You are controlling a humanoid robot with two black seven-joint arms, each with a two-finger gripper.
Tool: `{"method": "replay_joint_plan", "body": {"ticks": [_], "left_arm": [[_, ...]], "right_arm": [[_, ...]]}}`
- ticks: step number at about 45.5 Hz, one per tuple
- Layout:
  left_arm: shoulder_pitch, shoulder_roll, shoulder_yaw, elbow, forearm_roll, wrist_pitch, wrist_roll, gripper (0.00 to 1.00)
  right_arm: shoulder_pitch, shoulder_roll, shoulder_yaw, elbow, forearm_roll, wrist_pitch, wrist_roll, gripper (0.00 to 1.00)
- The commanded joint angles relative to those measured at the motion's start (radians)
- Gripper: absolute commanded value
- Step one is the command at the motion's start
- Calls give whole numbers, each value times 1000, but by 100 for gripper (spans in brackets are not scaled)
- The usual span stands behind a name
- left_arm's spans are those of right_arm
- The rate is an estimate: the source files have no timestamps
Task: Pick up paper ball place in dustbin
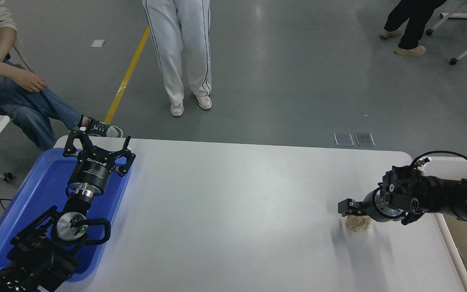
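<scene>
**Right pincer low over paper ball near the surface's right edge**

The paper ball (358, 223) lies on the white surface (233, 211) at the lower right of the frame, close to the right edge. The right pincer (349, 207) enters from the right edge of the frame, arm roughly level, and sits directly over the ball's upper part, overlapping it in this view. Whether its fingers are apart or clamped on the ball cannot be told from this angle; contact cannot be confirmed either.

The dustbin (446, 233) stands just beyond the surface's right edge, at the lower right corner of the frame. Only its white rim and part of its tan inside show. The ball is outside it, on the surface near that rim.

The left pincer (97, 148) is parked at the lower left, above a blue tray (35, 194), its fingers spread apart and holding nothing.

Beyond the far edge, a seated person (10, 89) is at the upper left, a standing person in white trousers (183, 52) at top centre, and another person's legs (412, 24) at the upper right.
</scene>
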Motion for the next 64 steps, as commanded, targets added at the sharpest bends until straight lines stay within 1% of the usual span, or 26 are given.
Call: {"method": "replay_joint_plan", "body": {"ticks": [1, 13, 20, 24, 25, 27, 32, 38, 43, 50, 54, 64], "left_arm": [[0, 0, 0, 0, 0, 1, 0, 100], [0, 0, 0, 0, 0, -1, 0, 100], [0, 0, 0, 0, 0, 1, 0, 100], [0, 0, 0, 0, 0, 1, 0, 100], [0, 0, 0, 0, 0, 1, 0, 100], [0, 0, 0, 0, 0, -1, 0, 100], [0, 0, 0, 0, 0, 1, 0, 100], [0, 0, 0, 0, 0, 1, 0, 100], [0, 0, 0, 0, 0, 1, 0, 100], [0, 0, 0, 0, 0, 1, 0, 100], [0, 0, 0, 0, 0, 1, 0, 100], [0, 0, 0, 0, 0, 1, 0, 100]], "right_arm": [[-15, -1, 6, 0, 4, -39, 0, 100], [-25, -1, 5, 0, 1, -65, -2, 99], [-31, 1, 5, 11, 4, -65, -2, 93], [-35, 1, 5, 14, 6, -59, -2, 81], [-35, 1, 5, 17, 6, -51, -3, 73], [-35, 1, 5, 25, 6, -49, -5, 66], [-31, -2, 5, 43, 7, -48, -6, 45], [-22, -8, 6, 60, 24, -48, -8, 16], [1, -19, 5, 80, 70, -46, -9, 1], [76, -77, -12, 162, 96, -23, -14, 0], [114, -106, -15, 196, 98, 30, -34, 0], [154, -134, -21, 261, 95, 55, -38, 0]]}}
